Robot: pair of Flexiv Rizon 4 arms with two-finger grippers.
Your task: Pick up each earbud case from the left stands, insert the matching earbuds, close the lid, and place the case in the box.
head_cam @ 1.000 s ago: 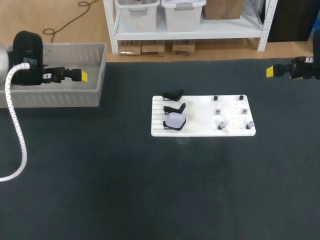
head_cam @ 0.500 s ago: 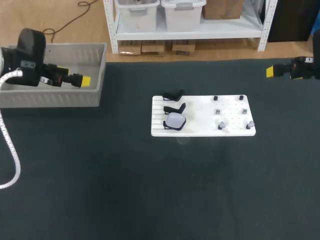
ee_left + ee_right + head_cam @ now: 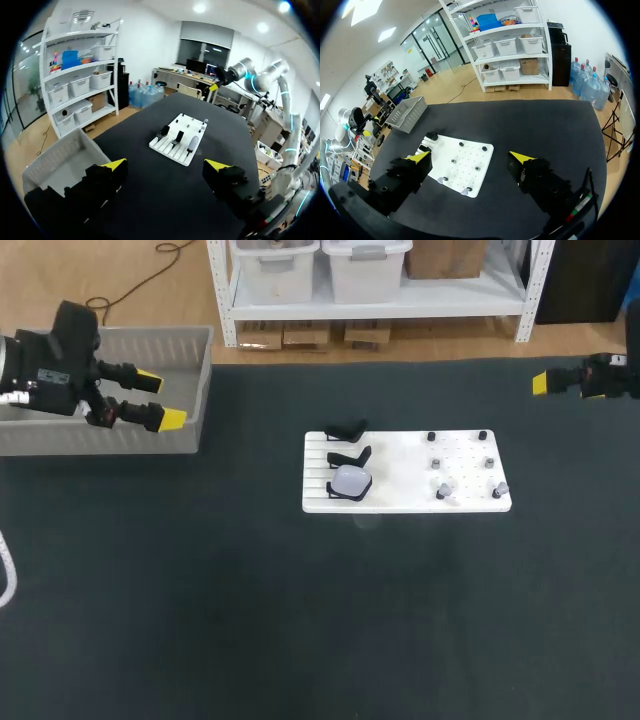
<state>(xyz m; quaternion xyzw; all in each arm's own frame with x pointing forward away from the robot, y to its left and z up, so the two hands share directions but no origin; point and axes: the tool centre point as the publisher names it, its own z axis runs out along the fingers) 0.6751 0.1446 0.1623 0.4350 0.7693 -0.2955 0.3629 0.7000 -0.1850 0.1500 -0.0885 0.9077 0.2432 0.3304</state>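
A white board [image 3: 400,465] lies mid-table with black stands [image 3: 348,429] along its left side. A pale earbud case [image 3: 351,481] rests on the nearest stand; the other two stands look empty. Small earbuds [image 3: 441,489] sit on pegs on the board's right half. My left gripper [image 3: 160,400] hangs open over the right end of the grey box [image 3: 190,340], holding nothing. In the left wrist view its fingers [image 3: 166,165] point toward the board [image 3: 170,145] and case [image 3: 192,145] ahead. My right gripper [image 3: 540,383] is at the far right edge, open and empty [image 3: 470,157], with the board [image 3: 465,170] ahead of it.
The grey box [image 3: 60,160] stands at the table's far left corner, under and beside my left gripper. Dark mat [image 3: 300,620] covers the table around the board.
My left gripper has shifted only a little, still over the box's right end, and has turned so both yellow tips show. The right arm has not moved.
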